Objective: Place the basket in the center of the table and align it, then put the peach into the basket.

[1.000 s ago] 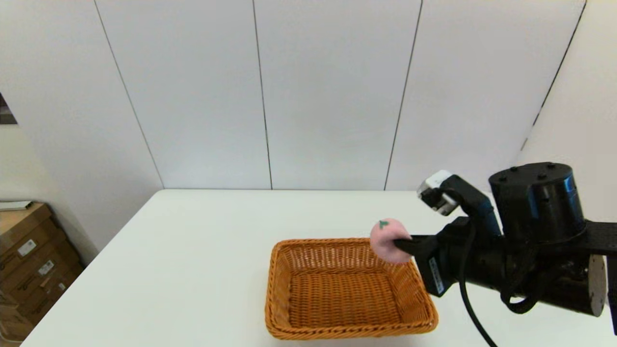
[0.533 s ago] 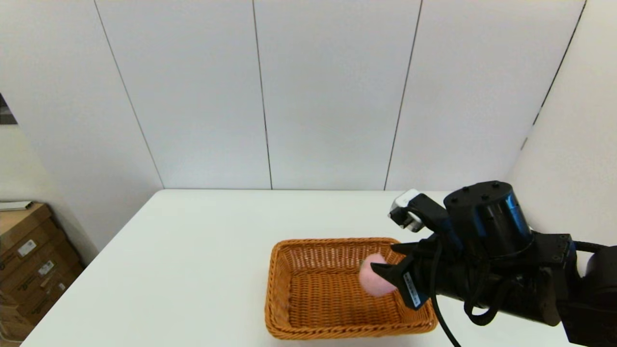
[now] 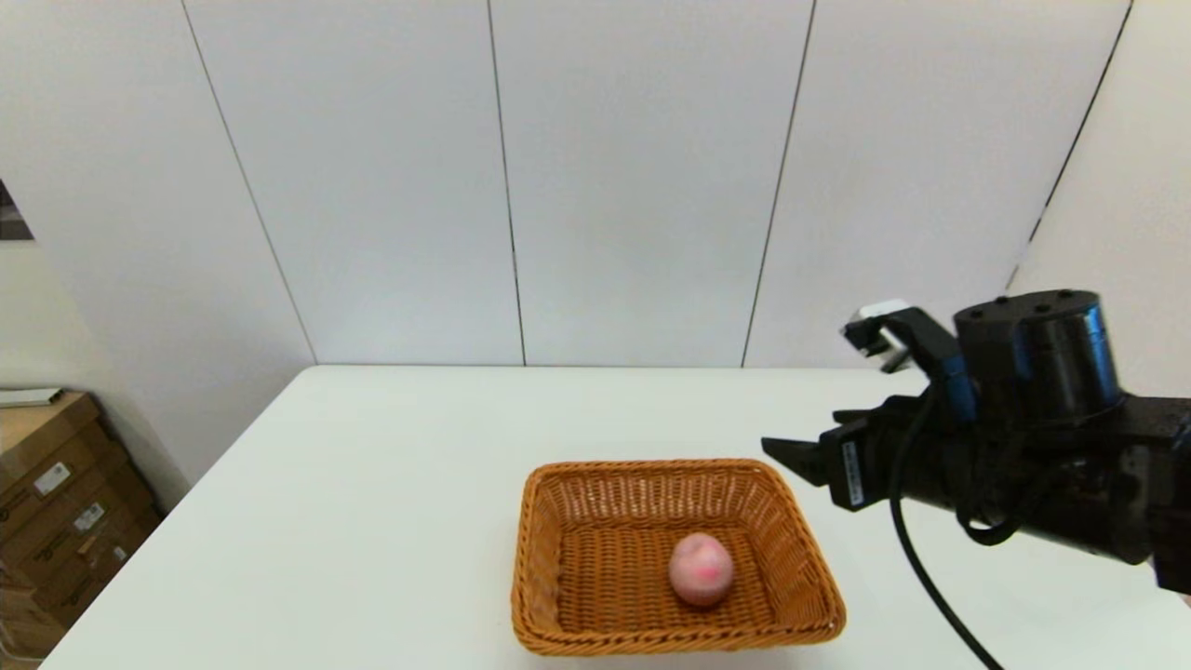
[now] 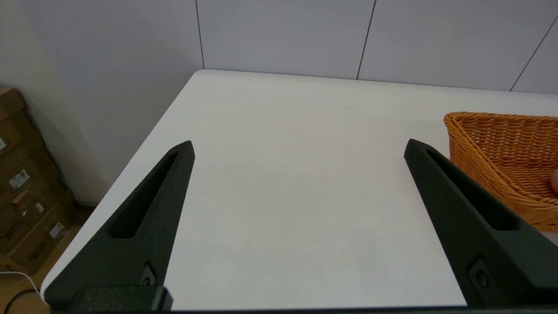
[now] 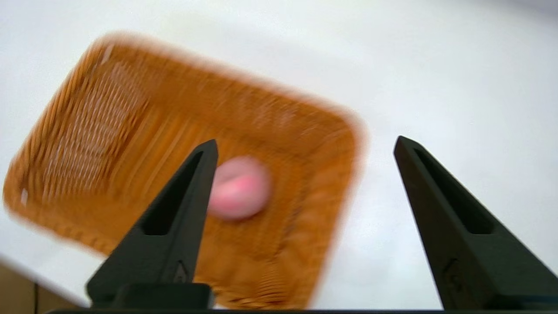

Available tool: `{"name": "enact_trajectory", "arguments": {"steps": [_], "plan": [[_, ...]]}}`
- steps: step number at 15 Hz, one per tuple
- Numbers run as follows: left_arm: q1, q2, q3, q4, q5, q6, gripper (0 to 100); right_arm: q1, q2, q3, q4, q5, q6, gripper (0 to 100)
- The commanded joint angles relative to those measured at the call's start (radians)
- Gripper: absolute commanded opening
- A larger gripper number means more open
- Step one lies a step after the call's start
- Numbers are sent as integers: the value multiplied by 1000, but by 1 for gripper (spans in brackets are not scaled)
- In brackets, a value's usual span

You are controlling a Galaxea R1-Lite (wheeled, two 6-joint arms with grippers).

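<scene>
Right gripper: released, empty, above the basket's right rim. Peach: lying inside the basket on the worktop. Advice: withdraw upward, clear of the rim. Left gripper: parked, spread open.

no text can be read anywhere. a white label on the side of the right hand carries print too small to make out, and the stickers on the cardboard boxes beside the bench are equally illegible.
</scene>
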Motion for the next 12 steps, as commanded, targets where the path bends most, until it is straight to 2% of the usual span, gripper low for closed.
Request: {"name": "enact_trajectory", "arguments": {"steps": [1, 3, 4, 5, 6, 8, 11, 12], "plan": [[0, 0, 0, -1, 1, 1, 100, -66, -340, 40, 26, -83, -42, 100], [0, 1, 0, -1, 1, 1, 100, -72, -536, 76, 108, -112, -100, 100], [0, 1, 0, -1, 1, 1, 100, -93, -647, 108, 194, -120, -130, 100], [0, 0, 0, -1, 1, 1, 100, -169, -774, 149, 286, -111, -179, 100], [0, 1, 0, -1, 1, 1, 100, -250, -863, 184, 344, -106, -208, 100], [0, 1, 0, 0, 1, 1, 100, -354, -1016, 240, 416, -103, -214, 100], [0, 1, 0, -1, 1, 1, 100, -439, -1199, 267, 465, -114, -212, 100], [0, 1, 0, -1, 1, 1, 100, -471, -1300, 303, 511, -114, -212, 100]]}}
